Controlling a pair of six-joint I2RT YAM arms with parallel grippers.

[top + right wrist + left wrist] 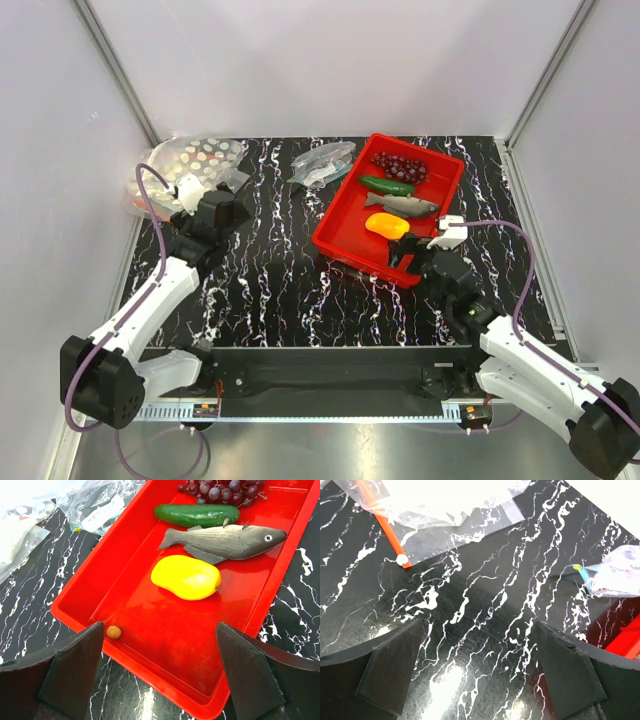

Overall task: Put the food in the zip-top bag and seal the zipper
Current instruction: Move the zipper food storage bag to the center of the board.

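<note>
Only the top view takes in the whole layout. The zip-top bag [200,160] is seen lying at the far left corner of the black marbled table [270,280]. The red tray [335,240] is seen right of centre, and a smaller clear bag [323,163] lies between them.

All four foods are held in the tray. The grape bunch [400,165] is placed farthest back, followed by the cucumber [387,185], the fish [402,204] and the orange-yellow fruit [387,225] nearest the arms.

The zipper [387,527] is shown plainly only in the left wrist view, as a red strip running diagonally across the bag's crumpled mouth and ending at a small white tip [401,559]. The bag's dots are made out only from above.

A small brown ball [114,632] at the tray's near corner is revealed by the right wrist view alone. The fish's back fin is also seen there to overlap the cucumber.

The left arm is stretched forward, and the left gripper [186,193] is held just short of the bag. Its fingers [390,672] are spread wide over bare table, and nothing is gripped.

The right arm is reached forward and inward, and the right gripper [415,258] is poised at the tray's near edge. Its fingers [75,665] are likewise parted wide, one toward each side of the tray's near edge, and nothing is held between them.
</note>
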